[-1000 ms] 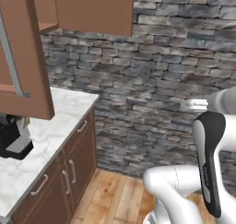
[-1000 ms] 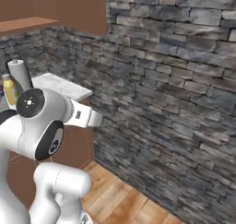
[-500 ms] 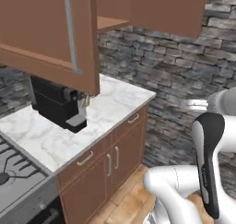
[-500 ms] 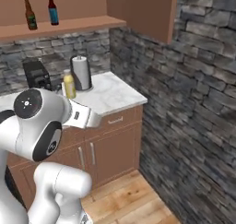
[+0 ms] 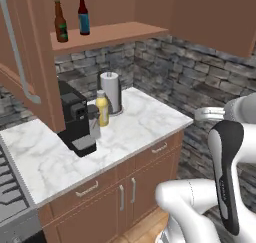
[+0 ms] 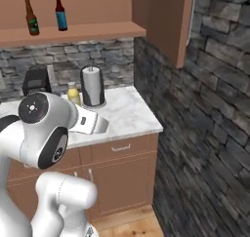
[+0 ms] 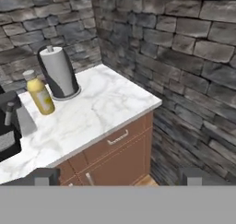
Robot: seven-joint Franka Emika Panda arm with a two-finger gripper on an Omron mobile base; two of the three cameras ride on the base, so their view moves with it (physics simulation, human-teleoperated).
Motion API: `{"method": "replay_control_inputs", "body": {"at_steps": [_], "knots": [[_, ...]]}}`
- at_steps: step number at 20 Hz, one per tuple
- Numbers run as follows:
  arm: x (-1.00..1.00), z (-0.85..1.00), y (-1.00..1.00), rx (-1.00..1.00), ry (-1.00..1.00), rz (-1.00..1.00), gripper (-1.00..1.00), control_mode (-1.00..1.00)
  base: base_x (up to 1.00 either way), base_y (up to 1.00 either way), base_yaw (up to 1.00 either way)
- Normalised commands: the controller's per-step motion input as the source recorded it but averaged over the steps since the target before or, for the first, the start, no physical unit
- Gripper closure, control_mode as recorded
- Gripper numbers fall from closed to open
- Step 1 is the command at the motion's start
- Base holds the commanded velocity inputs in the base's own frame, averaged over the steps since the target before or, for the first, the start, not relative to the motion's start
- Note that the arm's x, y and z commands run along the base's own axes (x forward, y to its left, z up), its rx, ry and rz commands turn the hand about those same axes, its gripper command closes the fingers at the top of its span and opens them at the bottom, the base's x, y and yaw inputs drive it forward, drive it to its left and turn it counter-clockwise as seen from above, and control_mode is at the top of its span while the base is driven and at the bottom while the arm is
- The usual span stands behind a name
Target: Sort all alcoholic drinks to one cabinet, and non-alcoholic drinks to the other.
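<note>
Brown glass bottle (image 5: pixel 60 21) with green label, blue red-necked bottle (image 5: pixel 83 15), yellow bottle (image 5: pixel 102 108) on marble surface (image 5: pixel 145 119), claw (image 7: pixel 120 176) apart, empty.

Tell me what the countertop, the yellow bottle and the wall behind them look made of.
Countertop: polished white marble, judging by the grey veining and soft sheen.
Yellow bottle: probably plastic, opaque and matte, with a whitish cap.
Wall: rough stacked grey stone, uneven blocks with dark joints.

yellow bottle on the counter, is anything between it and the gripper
Nothing visible blocks it. In the hand view the open gripper looks across bare white marble counter at the fat yellow bottle with whitish cap; the paper towel roll stands beside it, the black coffee machine on its other side.
</note>
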Motion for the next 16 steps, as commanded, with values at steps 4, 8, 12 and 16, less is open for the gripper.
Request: {"method": "replay_control_inputs", "body": {"at_steps": [4, 8, 12, 16], "knots": [[0.00, 0.00, 0.00, 0.00, 0.00, 0.00, -1.00, 1.00, 0.05, -0.02, 0.36], [0.00, 0.00, 0.00, 0.00, 0.00, 0.00, -1.00, 1.00, 0.00, 0.00, 0.33], [0.00, 0.00, 0.00, 0.00, 0.00, 0.00, -1.00, 1.00, 0.41, -0.02, 0.27], [0.00, 0.00, 0.00, 0.00, 0.00, 0.00, -1.00, 1.00, 0.78, -0.16, 0.24]]}}
